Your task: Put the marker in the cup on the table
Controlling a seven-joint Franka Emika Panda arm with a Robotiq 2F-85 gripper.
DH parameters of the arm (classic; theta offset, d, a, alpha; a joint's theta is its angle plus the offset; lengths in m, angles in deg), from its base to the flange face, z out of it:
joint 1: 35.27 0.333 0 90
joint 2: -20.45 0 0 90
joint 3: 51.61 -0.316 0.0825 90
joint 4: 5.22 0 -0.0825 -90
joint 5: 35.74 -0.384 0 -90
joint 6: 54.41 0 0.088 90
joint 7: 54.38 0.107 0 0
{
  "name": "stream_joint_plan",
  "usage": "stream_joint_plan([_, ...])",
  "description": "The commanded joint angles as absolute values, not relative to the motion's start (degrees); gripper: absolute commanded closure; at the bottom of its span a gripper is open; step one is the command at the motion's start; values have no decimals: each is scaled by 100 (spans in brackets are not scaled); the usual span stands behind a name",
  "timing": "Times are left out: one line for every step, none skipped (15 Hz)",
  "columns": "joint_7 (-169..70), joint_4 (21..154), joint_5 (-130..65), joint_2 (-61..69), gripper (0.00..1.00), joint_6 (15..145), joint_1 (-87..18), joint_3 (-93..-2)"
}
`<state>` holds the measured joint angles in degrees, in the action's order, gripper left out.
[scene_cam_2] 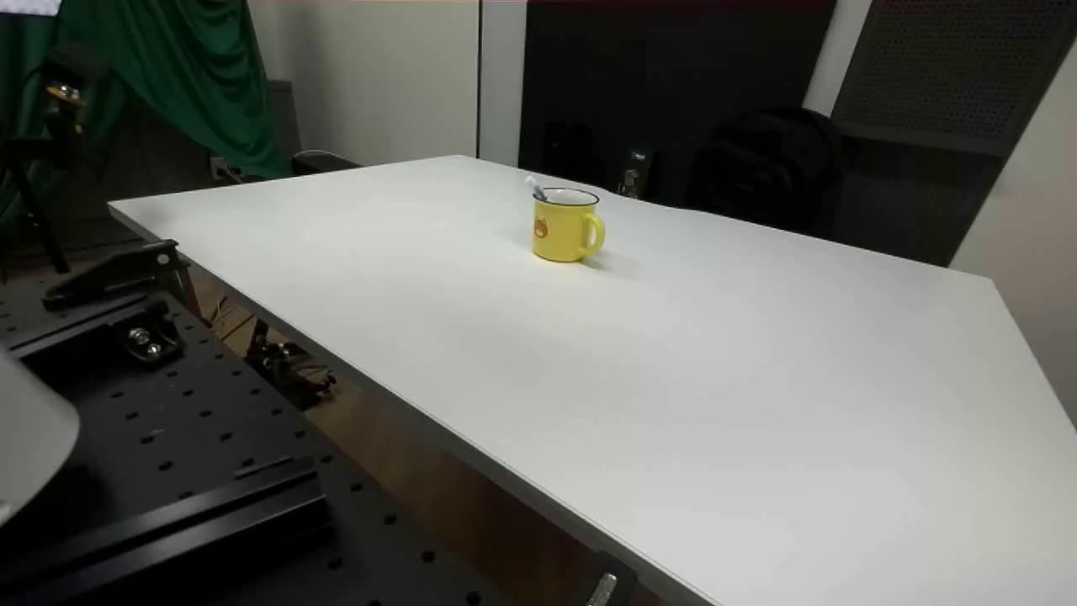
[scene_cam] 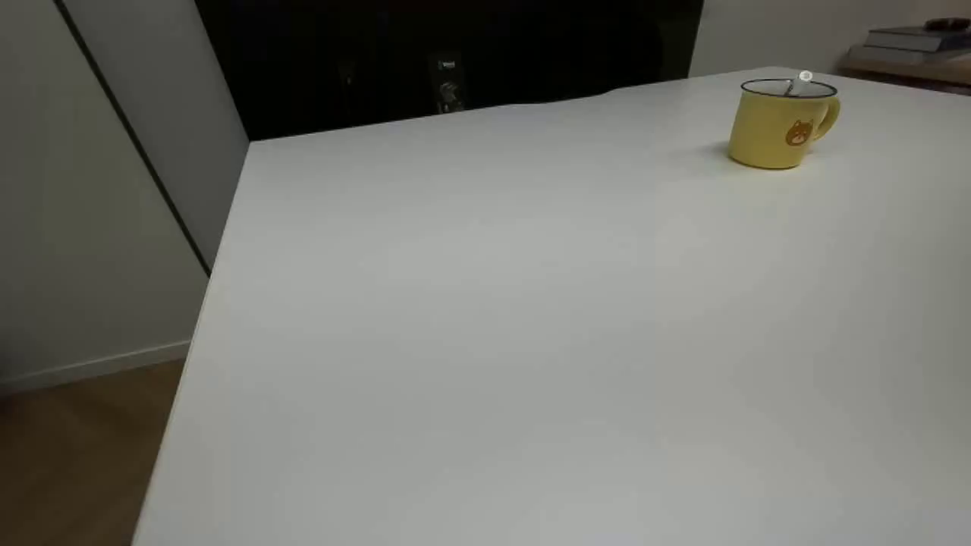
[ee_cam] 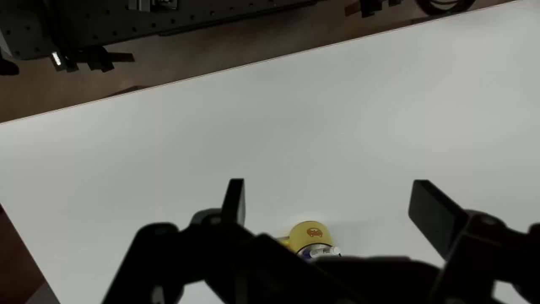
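The yellow cup [scene_cam: 762, 133] stands upright on the white table [scene_cam: 455, 318]; it also shows in an exterior view [scene_cam_2: 559, 234] and in the wrist view [ee_cam: 310, 234]. The marker [ee_cam: 324, 252] leans inside the cup, blue end down and white end sticking out over the rim. Its white tip shows in both exterior views [scene_cam: 804, 76] [scene_cam_2: 535, 187]. My gripper [ee_cam: 328, 198] is open, with nothing between its fingers, and is raised above the table. The gripper body hides part of the cup in the wrist view. The gripper is outside both exterior views.
A black perforated mounting board [scene_cam_2: 202, 421] lies along the table's near edge, with a gap to the floor between. A black backpack [scene_cam_2: 766, 172] is behind the table's far edge. Books [scene_cam: 914, 42] lie beyond the table's far corner.
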<state>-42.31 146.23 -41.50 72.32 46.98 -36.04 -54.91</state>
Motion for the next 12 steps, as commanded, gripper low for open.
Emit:
stream_joint_plan([-4258,14610,-4173,7228,0,4684,-3646,-5520])
stream_joint_plan([-4258,14610,-4173,7228,0,4684,-3646,-5520])
stream_joint_plan([-4258,14610,-4173,7228,0,4685,-3646,-5520])
stream_joint_plan([-4258,14610,-4172,7228,0,4685,-3646,-5520])
stream_joint_plan([-4258,14610,-4172,7228,0,4685,-3646,-5520])
stream_joint_plan([-4258,14610,-4172,7228,0,4685,-3646,-5520])
stream_joint_plan([-4258,14610,-4172,7228,0,4685,-3646,-5520])
stream_joint_plan([-4258,14610,-4172,7228,0,4685,-3646,-5520])
stream_joint_plan([-4283,14603,-4130,7061,0,4730,-3656,-5532])
stream_joint_plan([-4337,14645,-4109,6858,0,4909,-3661,-5526])
stream_joint_plan([-4356,14685,-4062,6705,0,5077,-3675,-5550])
stream_joint_plan([-4363,14723,-4040,6486,0,5280,-3686,-5561])
